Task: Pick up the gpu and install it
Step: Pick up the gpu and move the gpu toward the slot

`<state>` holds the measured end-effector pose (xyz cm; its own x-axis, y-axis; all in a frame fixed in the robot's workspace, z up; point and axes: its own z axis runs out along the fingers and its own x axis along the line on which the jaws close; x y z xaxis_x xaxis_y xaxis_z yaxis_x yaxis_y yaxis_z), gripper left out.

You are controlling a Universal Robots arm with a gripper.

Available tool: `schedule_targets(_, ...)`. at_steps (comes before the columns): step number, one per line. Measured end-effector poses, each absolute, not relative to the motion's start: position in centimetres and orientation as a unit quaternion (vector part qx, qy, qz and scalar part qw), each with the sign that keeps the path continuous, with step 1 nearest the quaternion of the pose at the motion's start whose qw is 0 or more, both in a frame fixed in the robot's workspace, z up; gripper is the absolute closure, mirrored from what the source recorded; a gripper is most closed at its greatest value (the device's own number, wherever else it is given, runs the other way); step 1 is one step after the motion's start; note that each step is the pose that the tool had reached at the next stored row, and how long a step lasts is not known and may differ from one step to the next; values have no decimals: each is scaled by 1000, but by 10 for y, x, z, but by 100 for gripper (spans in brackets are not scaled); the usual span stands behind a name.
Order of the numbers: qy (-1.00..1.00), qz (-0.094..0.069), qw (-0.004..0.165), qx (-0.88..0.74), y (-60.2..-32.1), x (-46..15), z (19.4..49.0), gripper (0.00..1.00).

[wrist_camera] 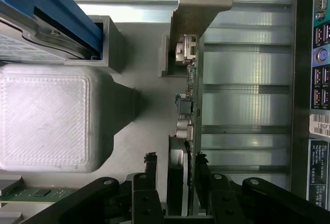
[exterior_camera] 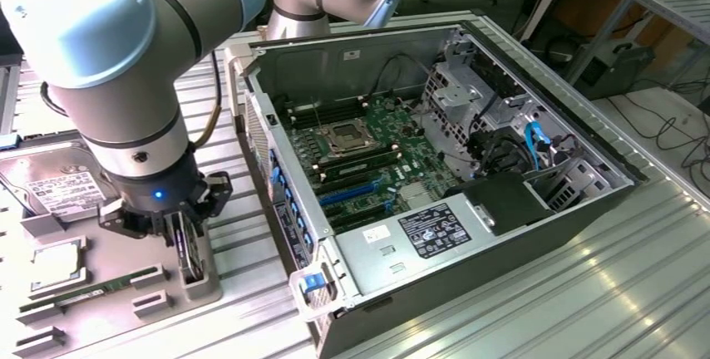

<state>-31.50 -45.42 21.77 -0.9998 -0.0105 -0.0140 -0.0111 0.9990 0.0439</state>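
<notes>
i see my black pincer [wrist_camera: 175, 163] spread astride the slim dark gpu card [wrist_camera: 185, 105] with silvery bracket, upright on edge in a grey plastic holder [exterior_camera: 206, 282]; beyond, the open computer case [exterior_camera: 500, 286] on the ribbed metal desk [exterior_camera: 627, 292].

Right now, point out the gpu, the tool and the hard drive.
gpu [wrist_camera: 183, 127], wrist view, connector on the card's edge.
tool [wrist_camera: 175, 159], wrist view, midway between its fingertips.
hard drive [exterior_camera: 53, 183], exterior view, its white label.
</notes>
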Motion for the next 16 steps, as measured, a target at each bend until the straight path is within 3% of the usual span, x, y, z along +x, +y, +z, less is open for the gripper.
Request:
schedule_targets(5, 1000, 22, 7, -5, -458, -315, 217, 58)
schedule_targets(10, 1000, 22, 7, -5, -458, -315, 217, 72)
schedule_targets(16, 1000, 22, 7, -5, -458, -315, 217, 72)
